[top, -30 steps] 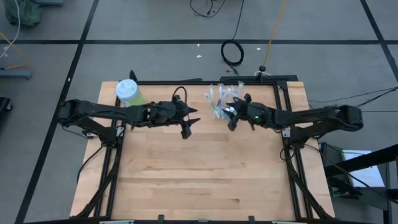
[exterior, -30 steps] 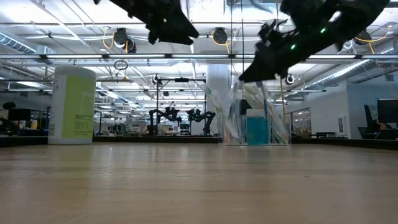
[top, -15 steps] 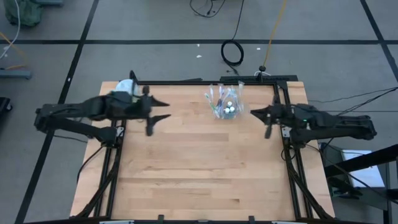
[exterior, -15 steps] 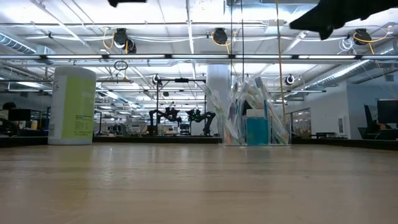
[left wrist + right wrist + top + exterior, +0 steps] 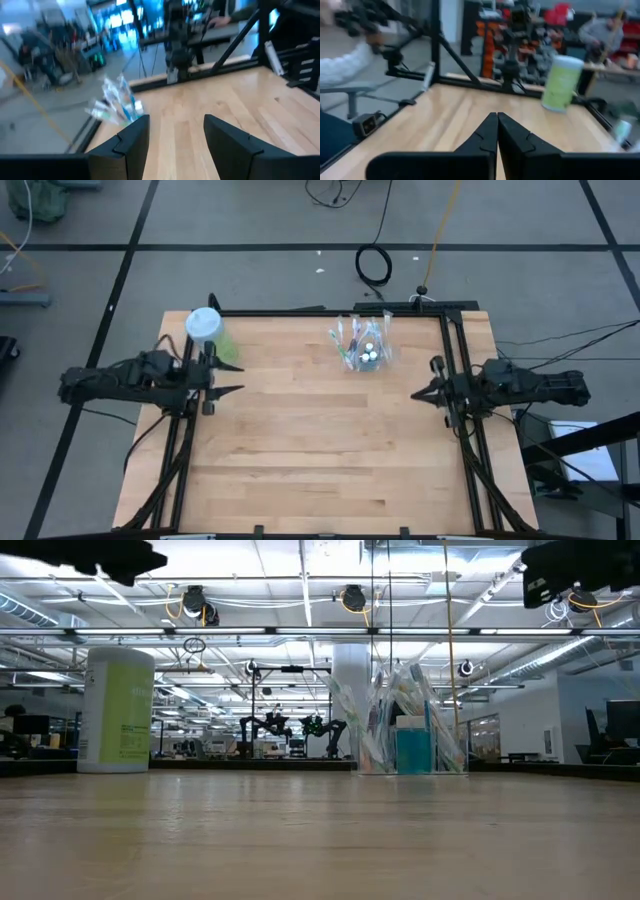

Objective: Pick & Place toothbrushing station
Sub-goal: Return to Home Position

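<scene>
Pulled back to the sides, left claw (image 5: 239, 378) gapes empty, right claw (image 5: 416, 394) is clenched on nothing.

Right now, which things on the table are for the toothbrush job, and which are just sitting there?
For the job: clear cup at the table's back; toothbrushes standing in it; teal tubes in it too.

Just sitting there: green bottle at the back left corner.

The arms wait at the sides: left gripper open, right gripper shut.
</scene>
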Tool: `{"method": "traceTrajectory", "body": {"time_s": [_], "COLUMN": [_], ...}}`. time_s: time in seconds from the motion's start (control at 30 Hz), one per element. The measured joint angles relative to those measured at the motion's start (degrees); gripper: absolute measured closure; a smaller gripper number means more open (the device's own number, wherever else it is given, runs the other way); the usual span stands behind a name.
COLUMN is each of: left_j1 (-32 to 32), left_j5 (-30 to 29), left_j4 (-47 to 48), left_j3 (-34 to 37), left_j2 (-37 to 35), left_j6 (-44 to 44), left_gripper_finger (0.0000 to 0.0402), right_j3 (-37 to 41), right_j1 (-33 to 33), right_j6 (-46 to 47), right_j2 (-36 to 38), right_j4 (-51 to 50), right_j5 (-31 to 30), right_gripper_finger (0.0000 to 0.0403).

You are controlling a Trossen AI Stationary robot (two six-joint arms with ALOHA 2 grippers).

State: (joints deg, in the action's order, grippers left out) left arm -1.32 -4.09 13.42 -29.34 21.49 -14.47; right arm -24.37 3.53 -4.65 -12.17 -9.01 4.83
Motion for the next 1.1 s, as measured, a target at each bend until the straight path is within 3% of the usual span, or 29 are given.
{"method": "traceTrajectory", "body": {"time_s": [0.23, 0.4, 0.7, 0.87, 1.1], "left_j1": [0.00, 0.00, 0.00, 0.02, 0.09], "left_j5": [7.43, 11.90, 15.04, 14.27, 14.08], "left_j4": [-3.32, -3.97, -7.93, -15.81, -15.73], "left_j3": [11.33, 16.94, 23.48, 28.49, 28.47], "left_j2": [-13.81, -20.85, -21.11, -21.02, -19.63], "left_j6": [-4.72, -4.95, -6.12, -2.77, -2.00], "left_gripper_finger": [0.0211, 0.0211, 0.0211, 0.0211, 0.0211], "right_j3": [10.90, 15.94, 23.22, 23.31, 23.41], "right_j1": [-0.03, -0.04, -0.08, -0.17, -0.15], "right_j6": [1.10, 2.45, 4.12, 5.07, 5.25], "right_j2": [7.54, 12.16, 12.00, 11.69, 11.51], "right_j4": [9.26, 11.77, 22.12, 20.53, 20.15], "right_j5": [5.87, 5.87, 5.49, 1.58, 1.15], "right_gripper_finger": [0.0402, 0.0402, 0.0402, 0.0400, 0.0399]}}
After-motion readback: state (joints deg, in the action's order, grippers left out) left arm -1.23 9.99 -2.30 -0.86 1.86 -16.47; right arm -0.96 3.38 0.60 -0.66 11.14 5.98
